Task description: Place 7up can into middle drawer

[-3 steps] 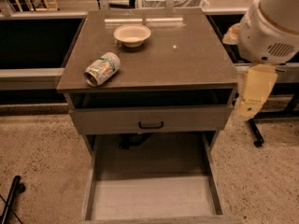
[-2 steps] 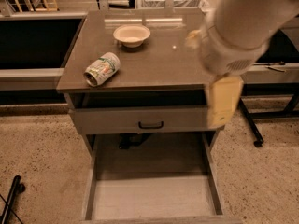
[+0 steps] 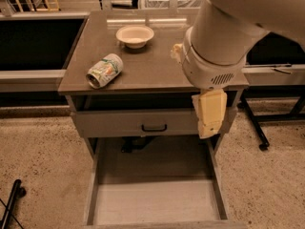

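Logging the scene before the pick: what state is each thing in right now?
7up can: lying on its side on the cabinet top, not held.
bowl: upright, apart from the can.
middle drawer: pulled open, no can inside.
drawer front: pushed in.
pincer: hangs before the cabinet's right front, away from the can.

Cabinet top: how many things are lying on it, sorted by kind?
White-and-green printed drink can with silver ends, on its side: 1
Cream round bowl: 1
Total: 2
The robot's cream gripper is not on the top; it hangs in front of the brown cabinet, at its right front corner.
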{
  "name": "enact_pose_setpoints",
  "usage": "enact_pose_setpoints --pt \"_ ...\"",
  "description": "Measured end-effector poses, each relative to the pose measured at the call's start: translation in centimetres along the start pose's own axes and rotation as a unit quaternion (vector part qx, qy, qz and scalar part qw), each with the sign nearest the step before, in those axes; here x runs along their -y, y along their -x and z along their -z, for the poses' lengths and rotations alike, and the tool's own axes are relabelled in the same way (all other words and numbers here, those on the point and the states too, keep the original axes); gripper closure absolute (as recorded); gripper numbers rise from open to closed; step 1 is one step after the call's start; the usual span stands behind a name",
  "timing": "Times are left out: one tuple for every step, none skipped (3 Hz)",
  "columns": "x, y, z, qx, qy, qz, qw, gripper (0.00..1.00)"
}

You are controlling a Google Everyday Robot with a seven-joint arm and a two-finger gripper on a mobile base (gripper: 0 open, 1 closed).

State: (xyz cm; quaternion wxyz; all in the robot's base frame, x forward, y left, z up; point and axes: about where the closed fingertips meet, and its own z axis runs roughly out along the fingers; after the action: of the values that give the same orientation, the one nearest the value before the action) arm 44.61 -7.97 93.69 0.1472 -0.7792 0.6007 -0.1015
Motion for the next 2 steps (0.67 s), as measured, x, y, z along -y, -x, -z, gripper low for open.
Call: enact_pose_setpoints --pt "2.9 1.0 -0.7 0.006 0.015 0.077 0.9969 0.0" --pt "8.4 1.8 -2.9 0.001 0.024 0.179 0.9835 0.0"
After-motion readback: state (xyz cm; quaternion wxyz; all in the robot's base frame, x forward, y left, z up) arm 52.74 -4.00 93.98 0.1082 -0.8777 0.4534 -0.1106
